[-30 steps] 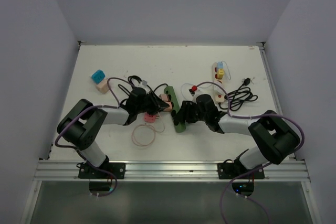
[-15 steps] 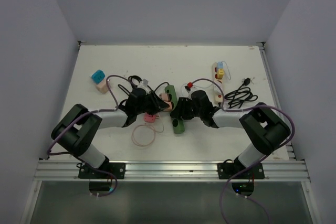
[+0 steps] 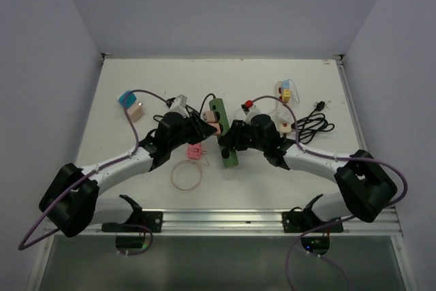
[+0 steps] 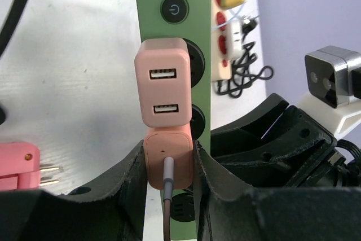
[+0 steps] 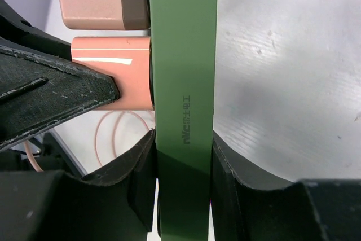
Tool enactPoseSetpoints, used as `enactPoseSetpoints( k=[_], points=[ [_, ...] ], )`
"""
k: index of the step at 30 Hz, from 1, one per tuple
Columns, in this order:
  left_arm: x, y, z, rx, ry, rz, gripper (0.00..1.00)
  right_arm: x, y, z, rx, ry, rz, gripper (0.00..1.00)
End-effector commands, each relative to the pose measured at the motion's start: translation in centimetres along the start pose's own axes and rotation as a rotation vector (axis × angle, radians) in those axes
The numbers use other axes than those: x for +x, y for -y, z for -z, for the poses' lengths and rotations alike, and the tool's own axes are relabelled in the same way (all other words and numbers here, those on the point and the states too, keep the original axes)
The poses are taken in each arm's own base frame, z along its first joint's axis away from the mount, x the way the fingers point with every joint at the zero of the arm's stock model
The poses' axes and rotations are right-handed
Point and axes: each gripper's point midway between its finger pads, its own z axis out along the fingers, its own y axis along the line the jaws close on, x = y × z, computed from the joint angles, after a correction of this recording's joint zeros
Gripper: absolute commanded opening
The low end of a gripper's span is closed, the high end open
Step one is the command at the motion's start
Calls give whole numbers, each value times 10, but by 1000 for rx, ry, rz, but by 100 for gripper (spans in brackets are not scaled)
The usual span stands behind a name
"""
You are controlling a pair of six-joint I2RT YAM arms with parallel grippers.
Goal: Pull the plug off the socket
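A green power strip (image 3: 223, 134) is held off the table at mid-scene; it also shows in the left wrist view (image 4: 172, 32) and the right wrist view (image 5: 183, 77). My right gripper (image 5: 183, 190) is shut on the strip's sides. A pink plug with a brown cable (image 4: 168, 159) sits in a socket of the strip; my left gripper (image 4: 168, 167) is shut on it. It also shows in the right wrist view (image 5: 121, 71) and the top view (image 3: 208, 127). A pink USB adapter (image 4: 163, 83) sits in the socket just above it.
A loose pink plug (image 3: 195, 151) and a coil of pink cable (image 3: 187, 175) lie on the table below the strip. A blue-and-beige adapter (image 3: 131, 105) is at the left. A white power strip with coloured plugs (image 3: 284, 97) and a black cable bundle (image 3: 312, 126) are at the right.
Both arms have risen and moved away from the bases, lifting the green strip off the table and tilting it. The grip on the plug is unchanged; the right gripper has closed on the strip.
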Motion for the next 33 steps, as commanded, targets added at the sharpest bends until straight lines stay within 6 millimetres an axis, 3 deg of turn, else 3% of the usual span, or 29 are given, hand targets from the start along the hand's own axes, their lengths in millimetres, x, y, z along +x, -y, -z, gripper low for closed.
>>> enactPoseSetpoints(
  k=[1, 6, 12, 22, 25, 29, 33],
  points=[
    [-48, 49, 31, 104, 166, -70, 0, -42, 52, 21, 297, 172, -3, 0],
    [-48, 52, 54, 118, 173, -60, 0, -50, 69, 33, 369, 211, -29, 0],
    [-44, 50, 73, 130, 178, -32, 0, -60, 72, 39, 378, 241, -31, 0],
    [-37, 28, 81, 69, 191, 33, 0, -66, 88, 47, 438, 273, -37, 0],
    [-36, 25, 80, 60, 188, 32, 0, -65, 86, 46, 423, 273, -28, 0],
    [-30, 16, 71, 30, 159, 20, 0, -74, 67, 47, 322, 303, 6, 0],
    [-14, 1, 51, 32, 80, 18, 0, -75, 55, 54, 256, 318, 40, 0]
  ],
)
